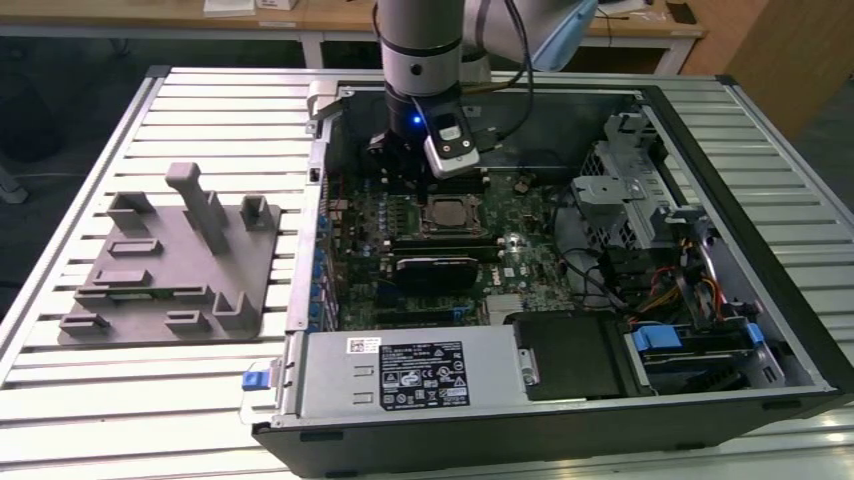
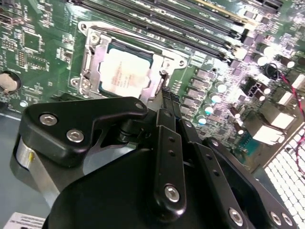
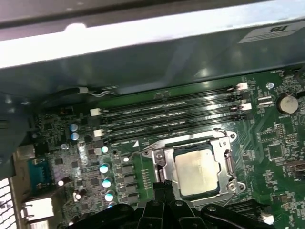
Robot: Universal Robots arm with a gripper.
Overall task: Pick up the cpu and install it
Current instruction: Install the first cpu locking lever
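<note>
The cpu (image 1: 447,213) is a small silvery square lying flat in the metal-framed socket on the green motherboard (image 1: 534,260) inside the open computer case (image 1: 747,300). Both wrist views show its pale top plate (image 2: 125,74) (image 3: 198,171) set within the socket frame. My gripper (image 1: 404,178) hangs just beside the socket, toward the exterior view's left and the case's back wall. Its two black fingers (image 2: 167,102) are pressed together with nothing between them, their tips (image 3: 162,185) at the socket's edge. The gripper is shut and empty.
A grey plastic tray (image 1: 167,265) with upright posts sits on the slatted table at the exterior view's left. A black glossy block (image 1: 434,270) lies just in front of the socket. Memory slots (image 3: 171,114), a power supply (image 1: 400,375) and drive cages (image 1: 641,200) crowd the case.
</note>
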